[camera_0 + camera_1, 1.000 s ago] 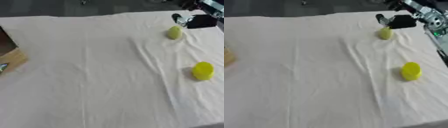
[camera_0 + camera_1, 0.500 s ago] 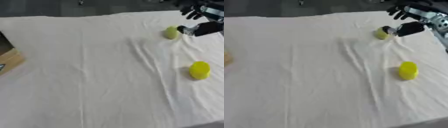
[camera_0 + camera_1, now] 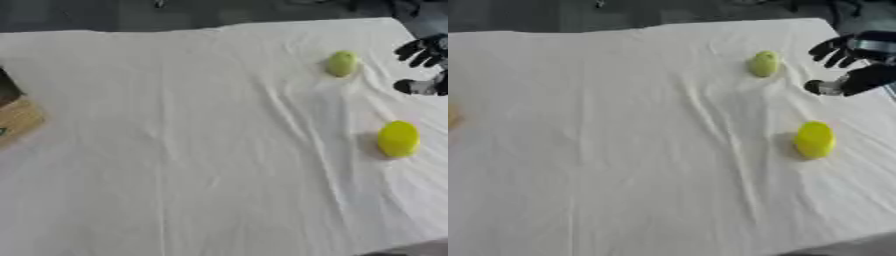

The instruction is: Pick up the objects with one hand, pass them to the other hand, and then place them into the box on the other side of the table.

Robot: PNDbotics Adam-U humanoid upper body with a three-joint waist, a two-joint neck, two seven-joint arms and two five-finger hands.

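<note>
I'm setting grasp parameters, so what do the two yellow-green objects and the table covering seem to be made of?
The small round yellow-green object looks matte and fruit-like, possibly plastic or foam; no gloss shows. The bigger bright yellow object has a smooth, even colour, likely plastic, though that is uncertain. The white covering is cloth: it shows soft creases and folds. The right hand, open, touches neither.
</note>
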